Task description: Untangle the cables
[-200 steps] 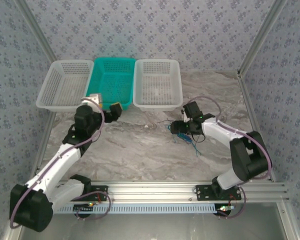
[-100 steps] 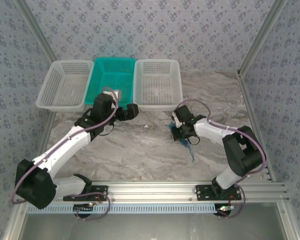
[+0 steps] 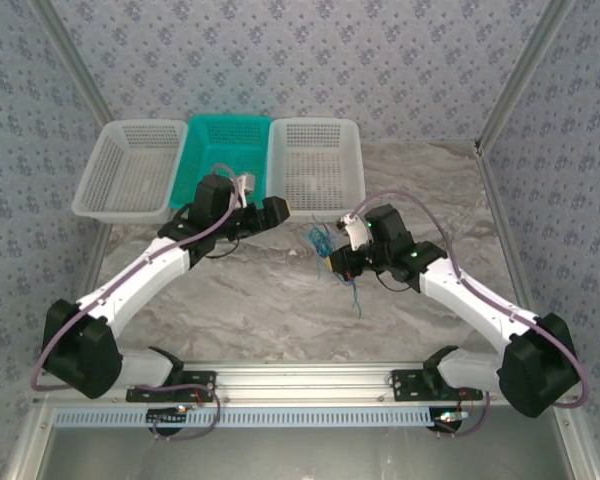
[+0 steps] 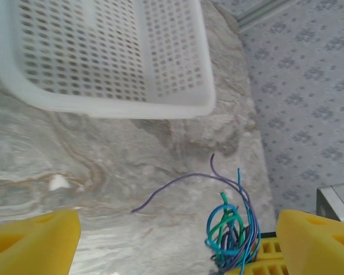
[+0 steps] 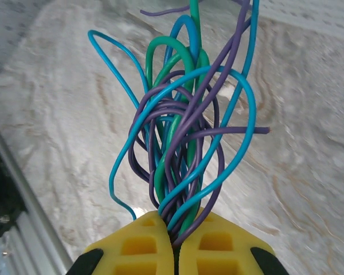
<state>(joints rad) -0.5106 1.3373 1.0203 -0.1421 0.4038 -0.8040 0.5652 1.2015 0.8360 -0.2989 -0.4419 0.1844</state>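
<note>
The cables (image 5: pixel 183 137) are a tangled bunch of thin blue, green and purple wires. My right gripper (image 5: pixel 175 238) is shut on the bunch's base, and its yellow fingers (image 5: pixel 137 243) press together around the strands. From above, the cables (image 3: pixel 323 240) are held up over the marble table with one blue tail hanging down, gripped by the right gripper (image 3: pixel 338 258). My left gripper (image 3: pixel 278 210) is open just left of the bunch. In the left wrist view the cables (image 4: pixel 232 235) hang between the wide-apart yellow fingers (image 4: pixel 34 243) of the left gripper (image 4: pixel 175 246), touching neither.
Three baskets stand in a row at the back: a white one (image 3: pixel 130 170), a teal one (image 3: pixel 225 160) and another white one (image 3: pixel 315 165), whose rim (image 4: pixel 120 106) lies just beyond the left gripper. A small white speck (image 3: pixel 298 252) lies on the marble.
The right gripper shut on the bunch and raised it to the left off the table. The left arm swung right from the teal basket towards the bunch.
</note>
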